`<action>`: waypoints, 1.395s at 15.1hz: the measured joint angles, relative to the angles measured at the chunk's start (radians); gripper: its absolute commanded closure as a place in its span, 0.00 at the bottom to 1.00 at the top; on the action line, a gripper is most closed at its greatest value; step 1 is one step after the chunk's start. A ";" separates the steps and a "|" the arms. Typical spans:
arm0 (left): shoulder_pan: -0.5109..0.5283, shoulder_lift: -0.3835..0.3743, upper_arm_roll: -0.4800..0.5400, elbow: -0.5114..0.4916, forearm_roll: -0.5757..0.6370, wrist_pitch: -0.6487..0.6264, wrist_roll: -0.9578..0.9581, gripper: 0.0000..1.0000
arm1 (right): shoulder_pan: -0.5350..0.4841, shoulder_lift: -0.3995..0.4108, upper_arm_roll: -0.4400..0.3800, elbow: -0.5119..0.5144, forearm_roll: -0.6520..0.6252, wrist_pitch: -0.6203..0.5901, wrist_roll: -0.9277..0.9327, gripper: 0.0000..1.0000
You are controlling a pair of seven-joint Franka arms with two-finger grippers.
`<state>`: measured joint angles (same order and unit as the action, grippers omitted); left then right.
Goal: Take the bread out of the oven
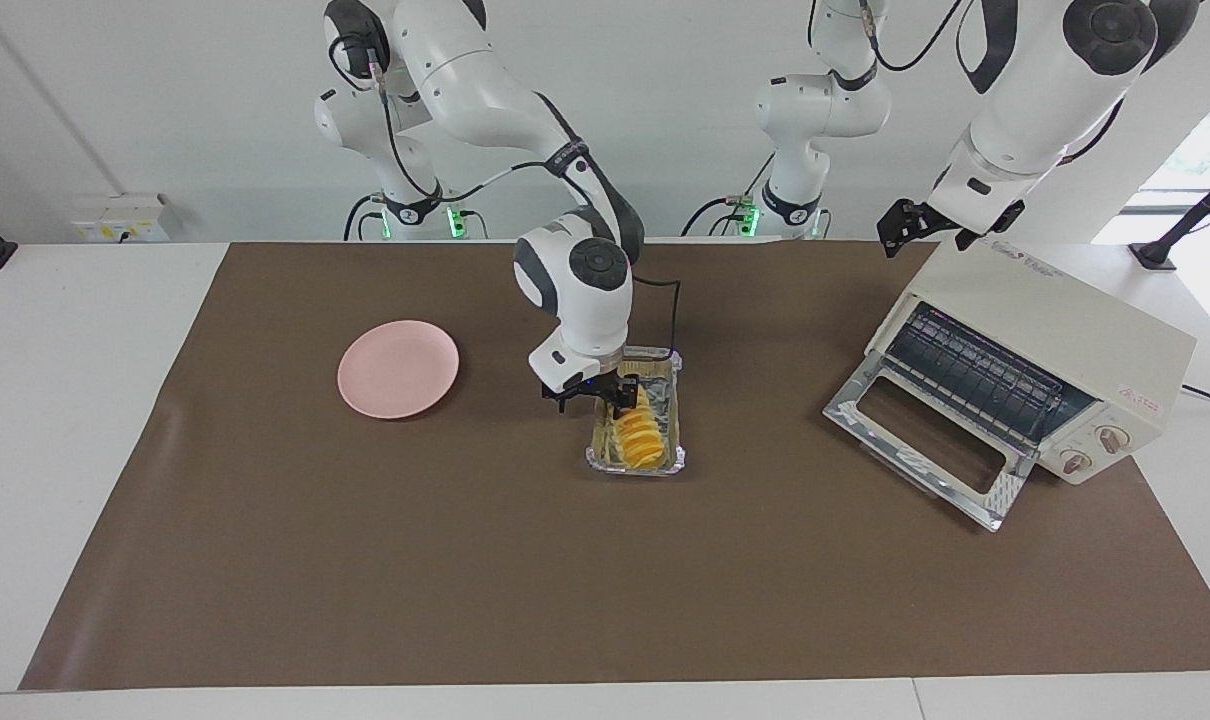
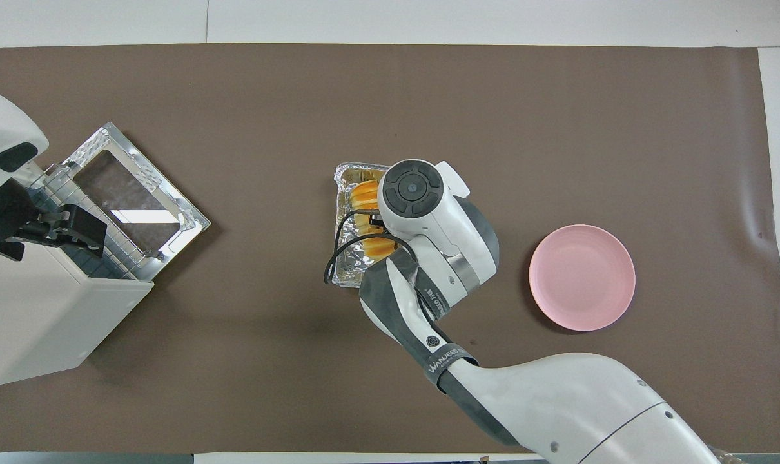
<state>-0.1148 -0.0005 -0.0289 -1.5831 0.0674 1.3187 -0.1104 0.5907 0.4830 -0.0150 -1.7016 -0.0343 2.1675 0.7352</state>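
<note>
The bread [image 1: 640, 435], a ridged golden loaf, lies in a silver foil tray [image 1: 605, 462] on the brown mat in the middle of the table, apart from the oven. My right gripper [image 1: 617, 400] is down at the long side of the tray, beside the bread. In the overhead view the right gripper [image 2: 372, 222] covers the middle of the bread [image 2: 366, 192]. The cream oven [image 1: 1065, 330] stands toward the left arm's end, its glass door [image 1: 925, 440] folded down open and its rack bare. My left gripper [image 1: 915, 228] waits over the oven's top.
A round pink plate [image 1: 398, 368] lies on the mat toward the right arm's end, beside the foil tray [image 2: 345, 177]. The oven's open door [image 2: 138, 193] sticks out onto the mat. A black cable hangs from the right wrist over the tray.
</note>
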 measured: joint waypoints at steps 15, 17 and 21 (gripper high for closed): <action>0.022 -0.035 0.000 -0.036 -0.003 0.000 0.003 0.00 | -0.042 -0.015 -0.007 0.153 0.000 -0.157 -0.064 1.00; 0.024 -0.036 0.000 -0.036 -0.003 0.000 0.003 0.00 | -0.110 -0.015 -0.008 0.232 0.023 -0.246 -0.153 1.00; 0.026 -0.036 0.000 -0.036 -0.003 0.000 0.003 0.00 | -0.313 -0.015 -0.012 0.317 0.085 -0.297 -0.437 1.00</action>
<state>-0.0887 -0.0366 -0.0284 -1.6188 0.0646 1.3187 -0.1072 0.2775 0.4685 -0.0265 -1.3847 0.0505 1.8701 0.2983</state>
